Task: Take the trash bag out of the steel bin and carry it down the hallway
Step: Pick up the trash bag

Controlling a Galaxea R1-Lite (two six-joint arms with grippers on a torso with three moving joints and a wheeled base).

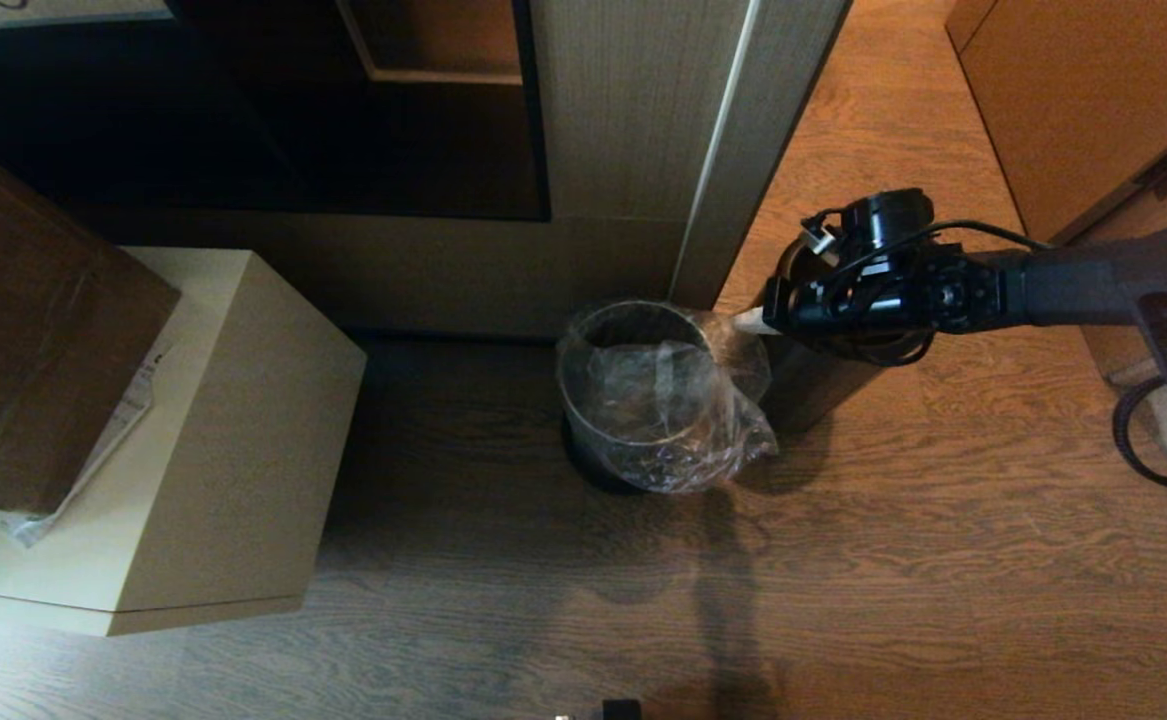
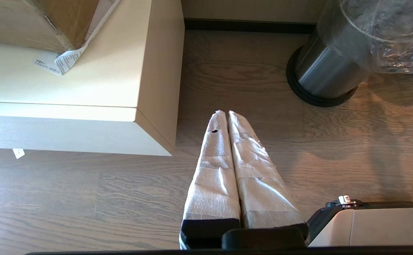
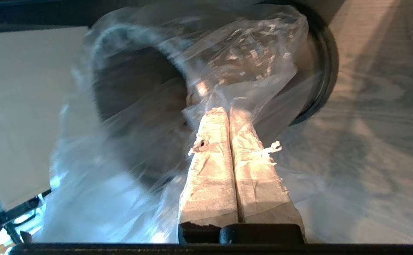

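Crinkled translucent trash bag (image 1: 678, 400) draped over upright steel bin (image 1: 598, 425) rim.

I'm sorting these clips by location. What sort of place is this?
Probably a room in a home or hotel, by a doorway. The floor is wood planks, a small steel bin lined with a clear plastic bag stands by a pale wood cabinet, and a cardboard box rests on a low beige stand.

Bare wood floor (image 1: 943, 560) in front of steel bin (image 1: 593, 420); pale cabinet (image 1: 233, 420) (left) blocks.
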